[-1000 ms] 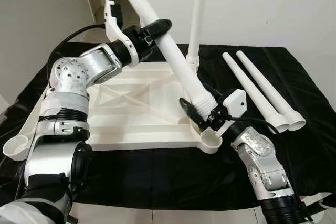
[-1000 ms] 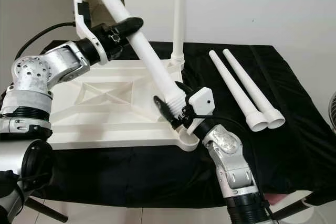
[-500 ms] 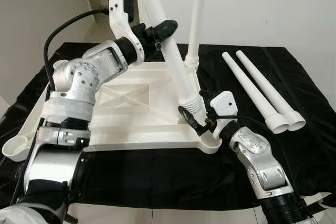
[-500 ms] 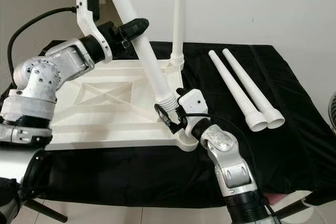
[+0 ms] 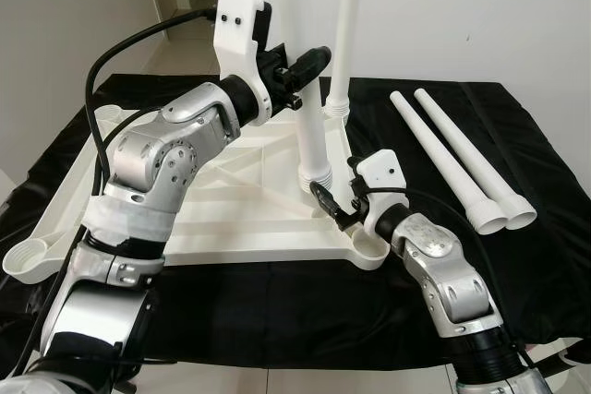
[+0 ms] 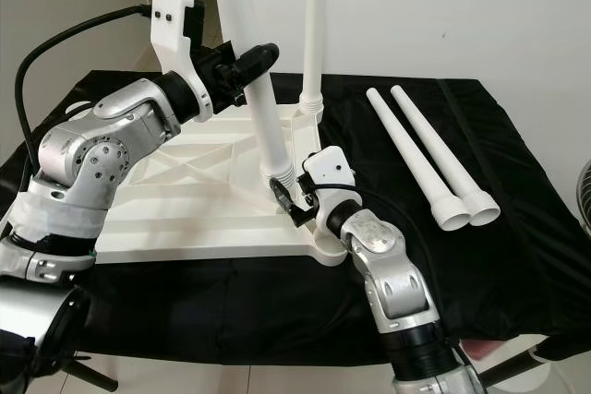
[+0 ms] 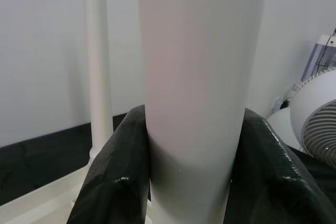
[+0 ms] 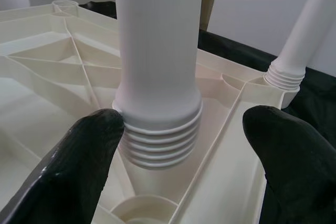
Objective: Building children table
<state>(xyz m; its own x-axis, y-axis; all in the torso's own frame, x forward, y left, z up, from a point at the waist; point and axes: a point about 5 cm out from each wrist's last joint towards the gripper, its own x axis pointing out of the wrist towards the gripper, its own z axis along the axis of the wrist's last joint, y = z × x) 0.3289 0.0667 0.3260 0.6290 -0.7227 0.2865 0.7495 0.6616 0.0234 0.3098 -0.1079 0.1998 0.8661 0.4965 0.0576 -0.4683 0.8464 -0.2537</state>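
Observation:
A white table top (image 5: pixel 231 205) lies upside down on the black cloth. One white leg (image 5: pixel 343 43) stands upright in its far right corner. My left gripper (image 5: pixel 300 64) is shut on a second leg (image 5: pixel 311 140), holding it nearly upright. The fingers (image 7: pixel 110 182) press both sides of this leg. Its threaded end (image 8: pixel 157 140) hangs just above the table top, a little inside the near right corner socket (image 5: pixel 371 248). My right gripper (image 5: pixel 335 200) is open, its fingertips (image 8: pixel 79 166) standing apart from the threads on either side.
Two loose legs (image 5: pixel 448 159) lie side by side on the cloth (image 5: pixel 517 136) to the right. The near left corner socket (image 5: pixel 23 260) juts over the cloth's front left. A fan (image 6: pixel 584 196) stands past the right edge. A white wall is behind.
The held leg swung from a steep tilt to nearly upright as my left gripper moved right. Its threaded end shifted left, away from the near right corner, and my right gripper followed.

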